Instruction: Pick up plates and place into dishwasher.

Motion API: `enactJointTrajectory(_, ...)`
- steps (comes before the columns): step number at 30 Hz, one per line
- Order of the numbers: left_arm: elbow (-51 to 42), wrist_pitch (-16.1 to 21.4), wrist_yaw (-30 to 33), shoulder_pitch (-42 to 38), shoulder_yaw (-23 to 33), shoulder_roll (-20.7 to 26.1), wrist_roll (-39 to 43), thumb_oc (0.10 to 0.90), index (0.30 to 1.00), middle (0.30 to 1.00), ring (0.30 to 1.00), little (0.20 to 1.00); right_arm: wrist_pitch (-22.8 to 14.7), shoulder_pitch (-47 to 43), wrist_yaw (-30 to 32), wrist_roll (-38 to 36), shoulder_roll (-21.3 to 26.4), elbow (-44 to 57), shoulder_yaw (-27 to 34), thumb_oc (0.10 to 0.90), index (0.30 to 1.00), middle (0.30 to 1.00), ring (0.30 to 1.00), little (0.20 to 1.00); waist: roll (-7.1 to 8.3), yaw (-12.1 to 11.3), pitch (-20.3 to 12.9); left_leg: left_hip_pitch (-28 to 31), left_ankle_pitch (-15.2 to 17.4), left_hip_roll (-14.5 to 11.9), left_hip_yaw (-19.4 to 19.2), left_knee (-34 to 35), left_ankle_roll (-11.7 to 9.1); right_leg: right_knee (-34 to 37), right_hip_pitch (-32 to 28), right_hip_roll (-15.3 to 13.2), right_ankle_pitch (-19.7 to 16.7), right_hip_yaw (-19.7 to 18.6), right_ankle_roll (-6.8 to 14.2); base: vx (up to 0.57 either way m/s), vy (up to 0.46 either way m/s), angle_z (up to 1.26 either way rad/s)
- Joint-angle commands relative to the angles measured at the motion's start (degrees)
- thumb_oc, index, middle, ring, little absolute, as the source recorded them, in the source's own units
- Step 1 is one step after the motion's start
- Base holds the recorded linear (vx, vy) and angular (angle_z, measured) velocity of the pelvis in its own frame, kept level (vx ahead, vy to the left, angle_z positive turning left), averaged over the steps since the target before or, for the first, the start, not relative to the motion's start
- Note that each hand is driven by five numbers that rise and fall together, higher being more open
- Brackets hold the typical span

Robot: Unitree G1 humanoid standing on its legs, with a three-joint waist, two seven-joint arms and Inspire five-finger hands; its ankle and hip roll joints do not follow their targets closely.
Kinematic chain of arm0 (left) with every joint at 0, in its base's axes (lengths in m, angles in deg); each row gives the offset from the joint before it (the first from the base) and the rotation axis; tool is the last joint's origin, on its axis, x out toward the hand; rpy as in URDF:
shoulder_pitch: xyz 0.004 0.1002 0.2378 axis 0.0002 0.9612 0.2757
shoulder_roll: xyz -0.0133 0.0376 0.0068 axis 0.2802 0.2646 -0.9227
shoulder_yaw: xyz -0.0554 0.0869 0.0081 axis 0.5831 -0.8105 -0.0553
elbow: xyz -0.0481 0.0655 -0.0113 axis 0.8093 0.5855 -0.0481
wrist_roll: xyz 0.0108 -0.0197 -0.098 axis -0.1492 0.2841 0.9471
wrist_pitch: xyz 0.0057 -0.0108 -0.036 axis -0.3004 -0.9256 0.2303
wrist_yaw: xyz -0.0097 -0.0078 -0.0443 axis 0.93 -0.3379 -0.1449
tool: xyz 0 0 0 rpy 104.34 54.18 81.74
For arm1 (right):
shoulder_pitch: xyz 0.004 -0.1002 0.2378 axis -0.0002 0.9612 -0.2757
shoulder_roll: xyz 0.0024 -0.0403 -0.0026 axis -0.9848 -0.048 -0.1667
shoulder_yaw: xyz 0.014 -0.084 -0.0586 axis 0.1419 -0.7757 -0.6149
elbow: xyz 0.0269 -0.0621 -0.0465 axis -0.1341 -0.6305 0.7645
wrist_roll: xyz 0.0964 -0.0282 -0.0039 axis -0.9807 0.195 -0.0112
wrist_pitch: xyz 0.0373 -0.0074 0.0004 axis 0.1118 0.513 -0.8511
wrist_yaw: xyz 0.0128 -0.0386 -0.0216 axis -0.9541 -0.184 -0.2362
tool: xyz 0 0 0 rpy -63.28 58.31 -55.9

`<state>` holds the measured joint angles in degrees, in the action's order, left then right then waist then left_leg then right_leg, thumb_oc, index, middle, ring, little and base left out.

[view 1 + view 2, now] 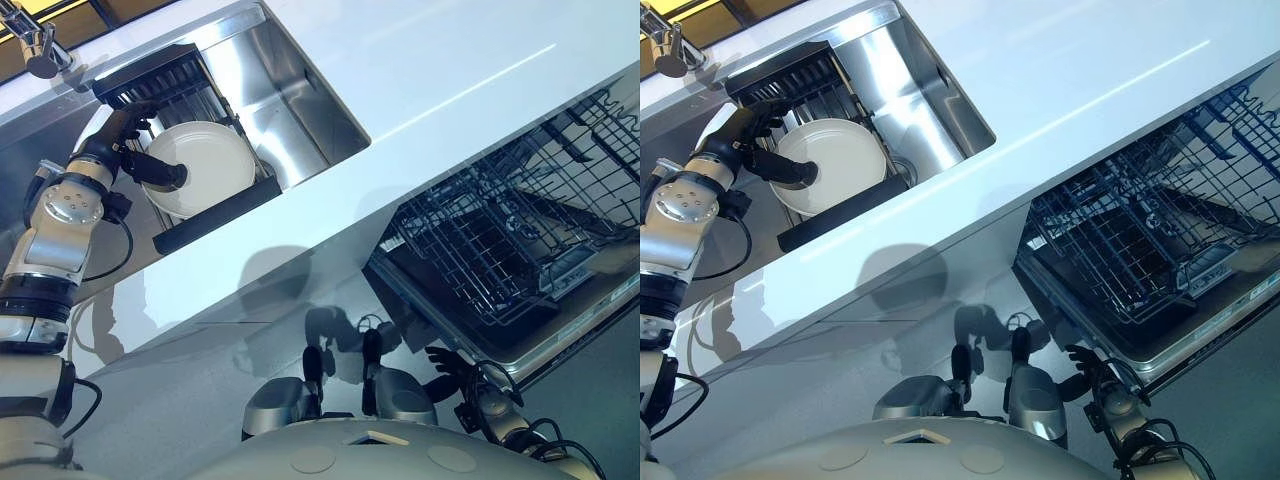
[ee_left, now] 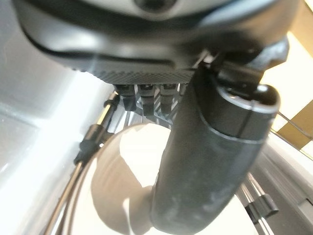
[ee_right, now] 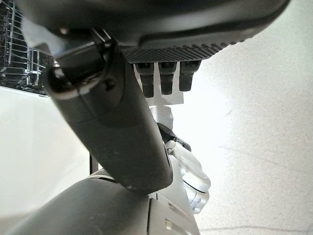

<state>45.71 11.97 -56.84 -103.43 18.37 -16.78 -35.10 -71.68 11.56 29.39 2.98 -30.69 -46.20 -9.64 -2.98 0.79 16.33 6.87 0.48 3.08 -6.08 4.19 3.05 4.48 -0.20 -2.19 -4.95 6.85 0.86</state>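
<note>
A glossy white worktop (image 1: 430,90) runs above an open dishwasher, its stainless steel sink (image 1: 300,95) set into the surface. Across the sink sits a black slatted drying rack (image 1: 215,215), reached by the left robot hand (image 1: 125,135). A round white plate (image 1: 200,165) lies in that rack, directly under the robot hand's thumb, fingers behind its rim.
</note>
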Motion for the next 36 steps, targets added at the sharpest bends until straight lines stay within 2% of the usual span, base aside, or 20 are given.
enactJointTrajectory(1, 3.0, 0.4, -4.1, -5.1, 0.2, 0.5, 0.7, 0.262, 0.439, 0.439, 0.439, 0.362, -0.5, -1.0, 1.9, 0.4, 1.9, 3.2, 0.4, 0.8, 0.9, 0.9, 0.9, 0.9, -0.64, 3.0, -1.3, -7.4, 1.8, 2.7, 0.2, -7.0, 1.0, -9.5, 3.9, 0.6, 6.5, -0.3, 3.0, 0.0, 0.0, 0.0)
enactJointTrajectory(2, 3.1, 0.2, -5.5, -5.3, 0.0, 0.4, 1.2, 0.13, 0.326, 0.326, 0.326, 0.23, -0.6, -0.9, 1.9, 0.7, 2.0, 3.2, 0.5, 0.8, 0.9, 0.9, 0.9, 0.9, -0.68, 3.1, -1.3, -7.3, 1.8, 2.7, 0.2, -7.0, 1.0, -9.5, 3.9, 0.6, 6.5, -0.2, 3.0, 0.0, 0.0, 0.0)
enactJointTrajectory(3, 3.3, 0.7, -6.3, -5.3, -0.5, -0.2, 1.7, 0.1, 0.3, 0.3, 0.3, 0.2, -0.9, -1.0, 2.1, 0.9, 2.0, 2.8, 0.7, 0.8, 0.9, 0.9, 0.9, 0.9, -0.71, 3.1, -1.3, -7.3, 1.8, 2.9, 0.3, -7.0, 1.0, -9.5, 3.8, 0.5, 6.5, -0.3, 3.0, -0.03, 0.011, 0.01)
enactJointTrajectory(10, 2.5, 1.7, -14.7, -5.1, -2.4, -0.5, 1.4, 0.1, 0.3, 0.3, 0.3, 0.2, -0.7, -1.9, 2.0, 1.4, 1.9, 2.2, 1.3, 0.8, 0.9, 0.9, 0.9, 0.9, -0.97, 2.8, -2.1, -6.7, 2.0, 3.3, 0.9, -6.7, 0.8, -8.8, 3.0, 0.5, 6.6, -0.1, 2.9, -0.02, 0.002, 0.0)
enactJointTrajectory(15, 1.8, 3.7, -10.9, -4.2, -1.8, -1.0, 1.7, 0.1, 0.3, 0.3, 0.3, 0.2, -0.7, -1.8, 1.9, 1.9, 1.6, 1.2, 1.3, 0.8, 0.9, 0.9, 0.9, 0.9, -1.1, 2.5, -3.2, -6.1, 2.0, 3.5, 1.3, -6.0, 0.7, -7.7, 2.1, 0.7, 6.6, 0.1, 2.8, -0.01, -0.009, -0.01)
enactJointTrajectory(23, -1.1, 7.4, 1.1, -2.1, 2.2, 0.0, 4.2, 0.1, 0.3, 0.3, 0.3, 0.2, -0.2, -1.8, 2.5, 2.0, 1.1, -0.7, 1.7, 0.8, 0.9, 0.9, 0.9, 0.9, -1.62, 1.7, -5.2, -5.0, 1.5, 3.6, 2.5, -4.1, 0.1, -5.9, 0.4, 1.1, 7.0, 0.4, 2.4, -0.03, -0.021, 0.02)
enactJointTrajectory(26, -2.8, 10.3, 9.1, -0.3, 4.9, 0.4, 4.3, 0.1, 0.3, 0.3, 0.3, 0.2, 0.0, -1.5, 2.7, 2.2, 0.8, -1.5, 2.0, 0.8, 0.9, 0.9, 0.9, 0.9, -1.83, 1.3, -6.2, -4.2, 1.2, 3.5, 3.1, -2.9, -0.2, -5.2, -0.4, 1.4, 7.1, 0.6, 2.3, 0.0, -0.022, 0.01)
enactJointTrajectory(28, -4.1, 12.7, 15.3, 0.8, 6.8, 1.0, 1.9, 0.1, 0.3, 0.3, 0.3, 0.2, -0.1, -1.4, 2.9, 2.5, 0.6, -2.2, 1.9, 0.8, 0.9, 0.9, 0.9, 0.9, -1.95, 1.1, -6.8, -3.8, 1.1, 3.3, 3.3, -2.6, -0.4, -5.0, -0.8, 1.4, 7.3, 0.7, 2.2, 0.0, 0.0, 0.0)
enactJointTrajectory(29, -4.6, 12.9, 16.4, 0.9, 7.3, 1.3, 1.1, 0.1, 0.3, 0.3, 0.3, 0.2, -0.2, -1.4, 2.9, 2.5, 0.6, -2.5, 2.0, 0.8, 0.9, 0.9, 0.9, 0.9, -1.98, 1.0, -6.9, -3.7, 1.2, 3.3, 3.3, -2.6, -0.4, -4.9, -0.9, 1.4, 7.3, 0.7, 2.1, 0.0, 0.0, 0.0)
enactJointTrajectory(30, -5.5, 14.7, 20.9, 1.2, 8.4, 2.4, -0.7, 0.1, 0.3, 0.3, 0.3, 0.2, -0.8, -1.3, 3.1, 2.8, 0.5, -3.2, 2.1, 0.8, 0.9, 0.9, 0.9, 0.9, -2.02, 0.9, -7.2, -3.5, 1.2, 3.2, 3.4, -2.4, -0.5, -4.8, -1.2, 1.4, 7.5, 0.8, 2.1, 0.0, 0.0, 0.0)
enactJointTrajectory(36, -8.9, 16.0, 29.4, 1.0, 11.7, 5.9, -3.7, 0.1, 0.3, 0.3, 0.3, 0.2, -1.9, -1.3, 3.2, 3.5, 0.3, -5.3, 2.1, 0.8, 0.9, 0.9, 0.9, 0.9, -2.23, 0.6, -8.6, -2.3, 1.6, 2.7, 3.2, -1.6, -0.7, -4.1, -2.4, 1.5, 8.0, 1.0, 1.8, 0.01, -0.011, 0.02)
